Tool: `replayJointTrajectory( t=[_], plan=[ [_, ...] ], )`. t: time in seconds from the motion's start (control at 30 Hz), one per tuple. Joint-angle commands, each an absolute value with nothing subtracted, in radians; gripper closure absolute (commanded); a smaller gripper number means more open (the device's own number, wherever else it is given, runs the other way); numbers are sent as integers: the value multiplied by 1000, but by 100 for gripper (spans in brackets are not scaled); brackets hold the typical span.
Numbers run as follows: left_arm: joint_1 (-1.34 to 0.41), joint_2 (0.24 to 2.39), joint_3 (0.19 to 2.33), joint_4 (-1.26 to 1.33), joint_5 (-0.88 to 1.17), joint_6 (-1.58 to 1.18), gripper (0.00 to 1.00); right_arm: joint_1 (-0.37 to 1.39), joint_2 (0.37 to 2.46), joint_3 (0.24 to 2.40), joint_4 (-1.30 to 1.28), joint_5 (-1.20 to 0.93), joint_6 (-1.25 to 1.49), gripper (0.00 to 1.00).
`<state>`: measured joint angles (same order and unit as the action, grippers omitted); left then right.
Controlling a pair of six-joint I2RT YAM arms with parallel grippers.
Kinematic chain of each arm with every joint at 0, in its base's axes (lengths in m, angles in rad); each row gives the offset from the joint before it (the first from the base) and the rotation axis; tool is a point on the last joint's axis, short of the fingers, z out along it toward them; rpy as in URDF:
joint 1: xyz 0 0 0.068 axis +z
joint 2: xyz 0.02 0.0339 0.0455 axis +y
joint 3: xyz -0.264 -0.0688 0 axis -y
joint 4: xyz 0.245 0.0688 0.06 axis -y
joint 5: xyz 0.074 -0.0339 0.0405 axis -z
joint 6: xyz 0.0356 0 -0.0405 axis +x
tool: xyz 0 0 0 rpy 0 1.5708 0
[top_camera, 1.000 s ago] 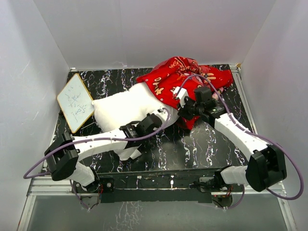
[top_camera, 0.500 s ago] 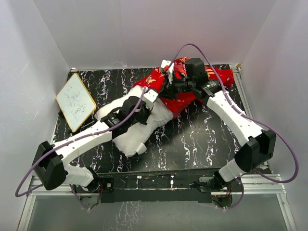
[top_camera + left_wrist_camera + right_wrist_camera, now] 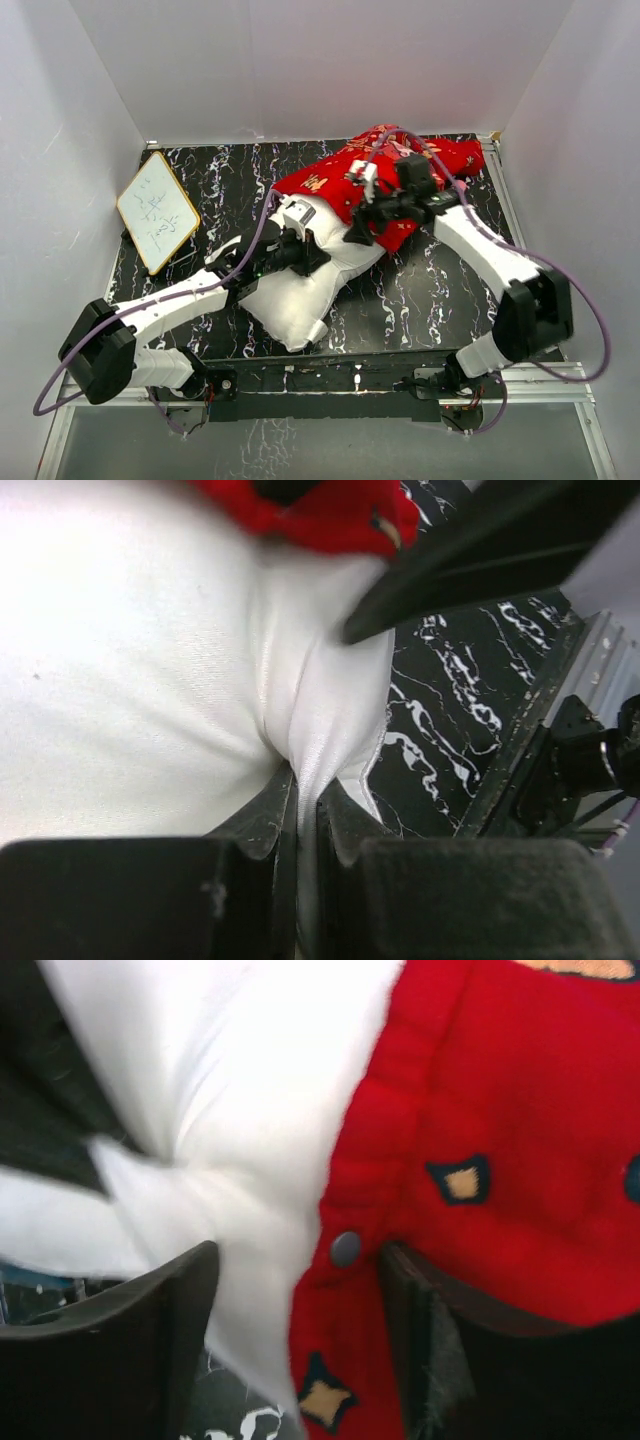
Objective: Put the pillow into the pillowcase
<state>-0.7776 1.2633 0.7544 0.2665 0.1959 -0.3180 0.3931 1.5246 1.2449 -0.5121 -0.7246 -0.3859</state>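
1. Far left, I see a wood-framed whiteboard (image 3: pixel 157 212) lying on the black marbled table (image 3: pixel 430 290), apart from the cloth.
2. My left gripper (image 3: pixel 305 780) is clamped on a fold of the pillow (image 3: pixel 295 295), which is white, plump and sits mid-table.
3. The pillowcase (image 3: pixel 345 178), red with yellow print, covers the pillow's far right end.
4. My right gripper (image 3: pixel 298 1260) has its jaws apart, straddling the pillowcase hem.

The pillow's (image 3: pixel 290 300) far end is hidden under the pillowcase (image 3: pixel 330 180), so how deep it sits cannot be told. The arms cover part of both. Writing on the board (image 3: pixel 157 210) is too small to read. The right wrist view is blurred, and both wrist views crop the pillow at their edges.
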Motion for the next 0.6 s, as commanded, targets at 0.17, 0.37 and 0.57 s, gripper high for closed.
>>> replayJointTrajectory(
  t=[0.17, 0.37, 0.57],
  plan=[
    [-732, 1287, 696, 480, 338, -483, 100, 68, 989, 928, -441, -1009, -436, 9],
    [-732, 1278, 720, 465, 365, -504, 100, -37, 919, 761, -378, -721, -360, 9],
    [-731, 1264, 753, 442, 370, -502, 100, -44, 1069, 721, -329, -665, -261, 16]
  ],
)
